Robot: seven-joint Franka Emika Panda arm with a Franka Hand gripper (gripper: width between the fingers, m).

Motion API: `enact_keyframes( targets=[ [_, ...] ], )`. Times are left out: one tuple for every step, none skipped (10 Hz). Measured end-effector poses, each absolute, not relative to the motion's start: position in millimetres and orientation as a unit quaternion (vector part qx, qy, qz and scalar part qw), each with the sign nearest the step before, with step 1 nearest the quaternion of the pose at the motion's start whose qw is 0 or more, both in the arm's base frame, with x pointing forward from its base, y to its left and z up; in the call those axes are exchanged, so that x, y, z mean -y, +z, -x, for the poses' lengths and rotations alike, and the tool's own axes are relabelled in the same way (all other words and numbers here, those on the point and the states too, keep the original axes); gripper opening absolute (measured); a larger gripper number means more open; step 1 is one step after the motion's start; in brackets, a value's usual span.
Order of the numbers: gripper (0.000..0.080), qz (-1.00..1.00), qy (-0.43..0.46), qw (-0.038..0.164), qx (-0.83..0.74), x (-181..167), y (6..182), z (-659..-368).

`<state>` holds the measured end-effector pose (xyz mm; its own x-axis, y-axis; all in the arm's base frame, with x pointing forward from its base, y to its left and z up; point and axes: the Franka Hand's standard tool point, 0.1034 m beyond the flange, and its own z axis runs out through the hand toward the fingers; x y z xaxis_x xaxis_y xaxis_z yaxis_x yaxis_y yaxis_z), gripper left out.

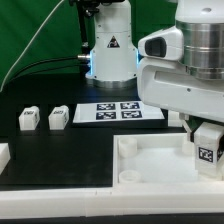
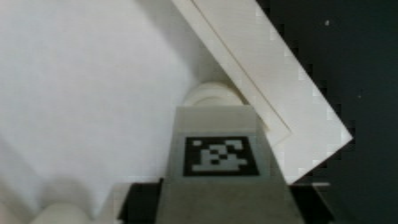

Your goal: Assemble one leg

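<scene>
My gripper (image 1: pixel 206 132) is shut on a leg (image 1: pixel 208 152), a small white square-sided post with a black-and-white tag. It holds the leg upright over the corner of the large white panel (image 1: pixel 150 165) at the exterior view's right. In the wrist view the leg (image 2: pixel 222 150) sits between the dark fingers (image 2: pixel 150 198), and its far end is at the panel's inner corner, beside the raised rim (image 2: pixel 267 70). I cannot tell whether the end touches the panel. Two more legs (image 1: pixel 29 120) (image 1: pixel 57 117) lie on the black table at the exterior view's left.
The marker board (image 1: pixel 118 110) lies behind the panel in the middle. The arm's white base (image 1: pixel 110 50) stands behind it. Another white part (image 1: pixel 3 155) shows at the left edge. A green backdrop lies beyond the table.
</scene>
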<state>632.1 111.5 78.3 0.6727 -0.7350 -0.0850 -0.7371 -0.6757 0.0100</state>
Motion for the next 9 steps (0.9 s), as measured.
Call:
enact_keyframes(
  targets=[
    [0.0294,0.890,0.042,0.010,-0.454,-112.1,78.2,-631.8],
    [0.0294,0.867,0.043,0.008,-0.496,-112.8,78.2,-631.6],
    [0.0294,0.836,0.043,0.005,-0.546,-113.6,78.1,-631.4],
    [0.0294,0.809,0.045,0.004,-0.586,-114.2,78.0,-631.3],
    [0.0294,0.782,0.047,0.004,-0.621,-114.9,77.9,-631.2],
    [0.0294,0.777,0.047,0.004,-0.628,-115.7,77.9,-631.0],
    [0.0294,0.780,0.047,0.004,-0.624,-115.9,77.9,-631.0],
    [0.0382,0.780,0.047,0.004,-0.624,-116.2,77.6,-630.8],
    [0.0518,0.781,0.047,0.004,-0.623,-116.4,77.6,-630.8]
  ],
)
